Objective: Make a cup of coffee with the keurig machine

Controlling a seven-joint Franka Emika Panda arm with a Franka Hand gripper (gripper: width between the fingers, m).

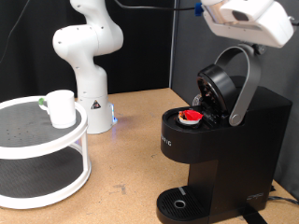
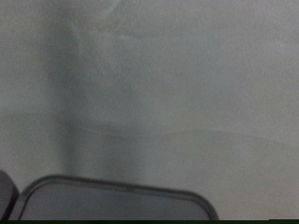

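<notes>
The large black boxy keurig machine (image 1: 220, 140) stands on the wooden counter (image 1: 131, 149) with lid raised and a red-topped pod (image 1: 191, 116) seated, the small white cup (image 1: 62, 107) waits on a white two-tier stand (image 1: 42, 154), suggesting lid-closing is in hand; the tool is unseen, its grip unknowable.

A pale grey-white wall (image 2: 159, 84) fills nearly the whole wrist view, blurred, with a faint darker vertical band across it. Beside the wall, a dark rounded-corner edge (image 2: 117, 201) with a thin lighter rim shows; what it belongs to cannot be told. No fingers show.
</notes>
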